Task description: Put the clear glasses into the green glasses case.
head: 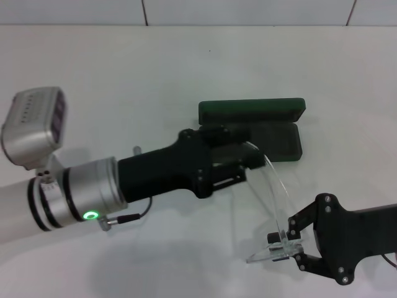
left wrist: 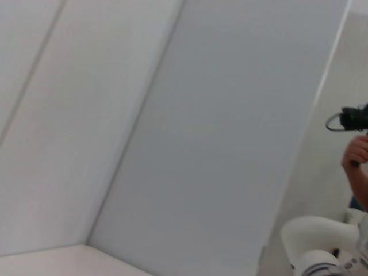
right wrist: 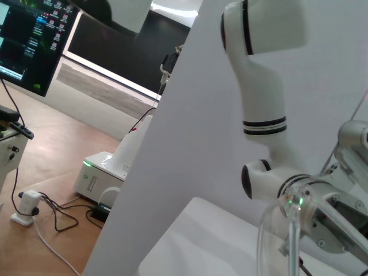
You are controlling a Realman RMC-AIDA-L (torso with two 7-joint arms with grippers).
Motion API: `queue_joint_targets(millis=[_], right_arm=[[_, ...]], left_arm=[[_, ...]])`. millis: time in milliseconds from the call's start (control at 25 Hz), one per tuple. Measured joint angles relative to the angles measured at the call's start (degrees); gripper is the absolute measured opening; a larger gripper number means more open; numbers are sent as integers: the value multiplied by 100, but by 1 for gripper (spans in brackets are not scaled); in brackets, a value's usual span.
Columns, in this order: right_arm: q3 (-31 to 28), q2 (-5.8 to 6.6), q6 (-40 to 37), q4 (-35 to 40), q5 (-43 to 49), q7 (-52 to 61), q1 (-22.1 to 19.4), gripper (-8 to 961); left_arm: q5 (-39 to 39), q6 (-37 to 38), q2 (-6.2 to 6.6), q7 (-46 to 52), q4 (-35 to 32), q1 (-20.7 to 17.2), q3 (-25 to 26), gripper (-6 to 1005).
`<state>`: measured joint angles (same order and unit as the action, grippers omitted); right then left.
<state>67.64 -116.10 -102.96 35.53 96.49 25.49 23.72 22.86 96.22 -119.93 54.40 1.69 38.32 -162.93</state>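
The clear glasses (head: 274, 192) hang in the air in front of the case, arching between my two grippers. My left gripper (head: 251, 152) reaches in from the left and is part open at their upper end, just over the near edge of the green glasses case (head: 282, 141). The case lies open, its lid (head: 251, 110) standing up at the back and its dark lining showing. My right gripper (head: 282, 247) at the lower right is shut on the lower end of the glasses. The right wrist view shows the clear lens (right wrist: 276, 241) close up. Nothing of the task appears in the left wrist view.
The white table (head: 124, 81) runs back to a tiled wall. My left arm (head: 80, 192) crosses the left half of the table. In the right wrist view, the left arm's white links (right wrist: 261, 86) stand beyond the lens.
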Motion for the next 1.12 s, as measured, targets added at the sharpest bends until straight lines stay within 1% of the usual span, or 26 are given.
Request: queue_joint_targets(millis=[200, 400, 520, 800, 1120], right_arm=[[6, 0, 92, -200, 6, -218, 76, 123], [55, 0, 94, -279, 6, -421, 109, 123], [150, 0, 46, -281, 4, -574, 96, 122], [194, -8, -110, -284, -6, -898, 45, 122], [160, 0, -186, -284, -76, -998, 34, 122]], left_arm=[[-174, -142, 4, -134, -147, 65, -2, 545], [-293, -595, 0, -114, -257, 150, -2, 545], [-296, -737, 4, -101, -267, 154, -2, 545], [-305, -801, 13, -164, -235, 103, -1, 545], [-458, -771, 8, -511, -287, 10, 1, 545]])
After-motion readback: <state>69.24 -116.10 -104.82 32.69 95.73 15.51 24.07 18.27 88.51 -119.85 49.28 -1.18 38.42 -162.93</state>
